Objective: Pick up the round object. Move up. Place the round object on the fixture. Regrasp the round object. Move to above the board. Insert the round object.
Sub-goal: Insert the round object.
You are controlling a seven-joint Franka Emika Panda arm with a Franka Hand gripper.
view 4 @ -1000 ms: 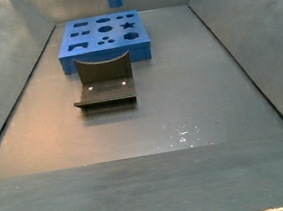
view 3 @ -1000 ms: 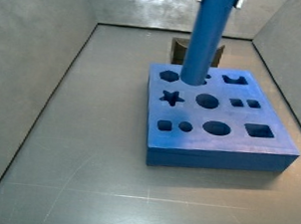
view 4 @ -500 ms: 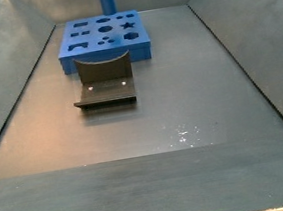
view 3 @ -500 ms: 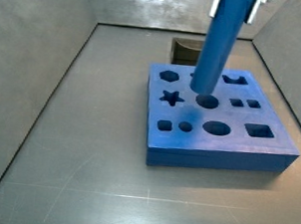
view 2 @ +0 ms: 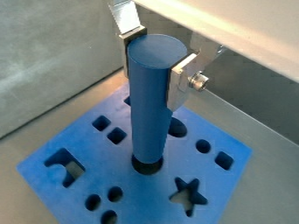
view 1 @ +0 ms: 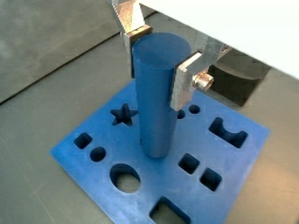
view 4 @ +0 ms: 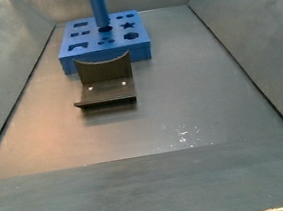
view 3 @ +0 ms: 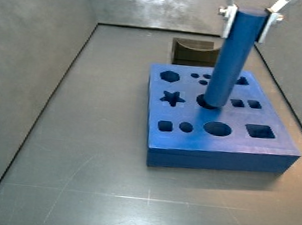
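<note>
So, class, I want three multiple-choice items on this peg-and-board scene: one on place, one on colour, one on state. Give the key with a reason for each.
1. Where is the lower end of the round object?
A. Just above a round hole of the board
B. In the fixture's notch
C. On the bare floor

2. What colour is the board?
A. Green
B. Blue
C. Red

3. How does the end effector stand?
A. Open, clear of everything
B. Shut on the board's edge
C. Shut on the round object's upper end

Key:
1 A: in one wrist view the peg's foot is just above a circular cut-out.
2 B: both side views show a blue slab with dark holes.
3 C: in both wrist views a silver finger lies against the peg on either side near its top, while the fixture stands bare.
</note>
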